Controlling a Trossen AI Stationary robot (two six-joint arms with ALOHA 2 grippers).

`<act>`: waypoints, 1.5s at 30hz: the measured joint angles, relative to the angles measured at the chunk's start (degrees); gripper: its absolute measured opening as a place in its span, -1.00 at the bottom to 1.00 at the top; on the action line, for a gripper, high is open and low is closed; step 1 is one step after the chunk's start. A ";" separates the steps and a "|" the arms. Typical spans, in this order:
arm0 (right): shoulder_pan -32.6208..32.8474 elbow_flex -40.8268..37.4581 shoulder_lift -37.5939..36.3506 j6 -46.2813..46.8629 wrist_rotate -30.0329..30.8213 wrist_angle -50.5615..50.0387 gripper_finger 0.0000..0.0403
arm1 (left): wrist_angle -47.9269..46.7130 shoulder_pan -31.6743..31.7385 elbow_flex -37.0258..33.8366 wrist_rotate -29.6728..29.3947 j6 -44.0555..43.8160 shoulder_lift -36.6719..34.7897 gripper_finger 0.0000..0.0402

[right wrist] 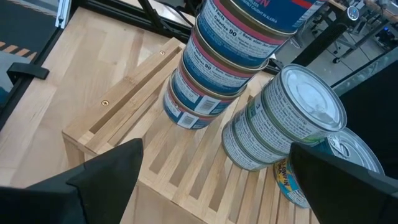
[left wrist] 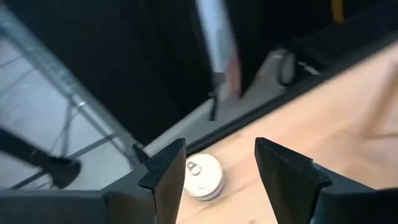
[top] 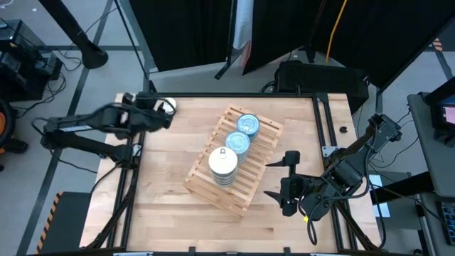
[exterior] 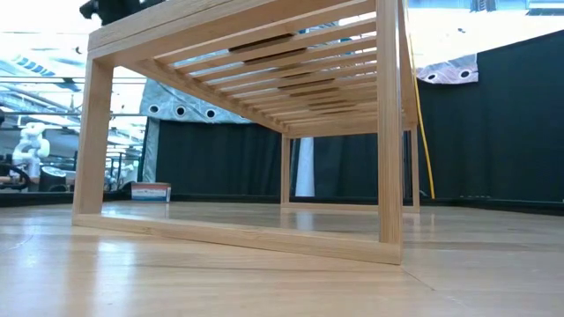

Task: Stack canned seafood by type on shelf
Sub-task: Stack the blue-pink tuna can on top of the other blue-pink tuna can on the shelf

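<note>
Wooden surface (top: 163, 213): pale planks fill the middle of the high view, with a dark arm at each side.
Shelf: the light-wood slatted rack (top: 213, 186) lies at an angle at centre frame in the high view; the low view looks under its slats (exterior: 291, 84) between its upright legs.
Tins on the shelf: three stacks of small flat round seafood tins stand in a diagonal row on the slats.
Blue-topped stacks: one (top: 248, 124) at the rack's upper right end, another (top: 237, 143) just below and left of it, close together.
White-topped stack (top: 223, 163): at the lower left end of the row, beside the middle stack.
Right wrist view of the stacks: a tall blue-labelled stack (right wrist: 233, 56), a silver-topped stack (right wrist: 283, 118) close beside it, and one more tin (right wrist: 339, 168) partly hidden behind the silver one.
Loose tin: a single white pull-tab tin (top: 168, 106) sits on the bare surface at upper left in the high view, well apart from the rack.
Left claw (top: 162, 115): at the upper left of the surface, right at the loose tin; its dark fingers (left wrist: 165, 177) are about half open with the tin (left wrist: 202, 176) showing in the gap, gripping nothing.
Right claw (top: 286, 183): at lower right of the rack, just off its edge, fingers wide apart and empty, facing the stacks.
</note>
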 joint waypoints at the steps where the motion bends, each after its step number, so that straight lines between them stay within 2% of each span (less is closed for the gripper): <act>1: 0.00 0.00 0.00 -0.06 0.00 0.15 0.96 | 0.44 0.41 -2.38 -0.92 -2.04 0.05 -0.01; 5: -0.02 0.00 0.00 -0.70 0.55 0.63 0.96 | 2.70 1.79 -9.92 -2.33 -5.24 1.68 -0.01; 10: -0.20 0.00 0.00 -2.87 1.90 1.39 0.96 | 5.51 5.81 -14.54 3.69 -10.45 4.28 -0.09; 15: -1.25 0.00 0.00 -6.24 1.68 4.92 0.96 | 10.38 13.54 -15.97 10.88 -8.93 6.76 -0.46; 20: -1.94 0.00 0.00 -7.14 1.42 5.33 0.96 | 11.50 21.10 -16.10 14.00 -3.74 9.49 -0.89; 22: -1.92 0.00 0.00 -7.16 1.37 5.03 0.96 | 12.44 23.47 -16.10 17.08 -2.58 10.67 -0.96; 28: -1.90 0.00 0.00 -7.76 1.31 4.87 0.96 | 16.45 28.72 -16.10 22.03 0.73 16.27 -0.94; 34: -1.88 0.00 0.00 -7.46 1.09 4.84 0.96 | 19.17 31.03 -16.10 23.66 3.44 23.77 -0.94; 45: -1.88 0.00 -0.01 -3.08 1.09 2.65 0.96 | 24.92 33.13 -16.10 21.81 4.71 32.44 -0.94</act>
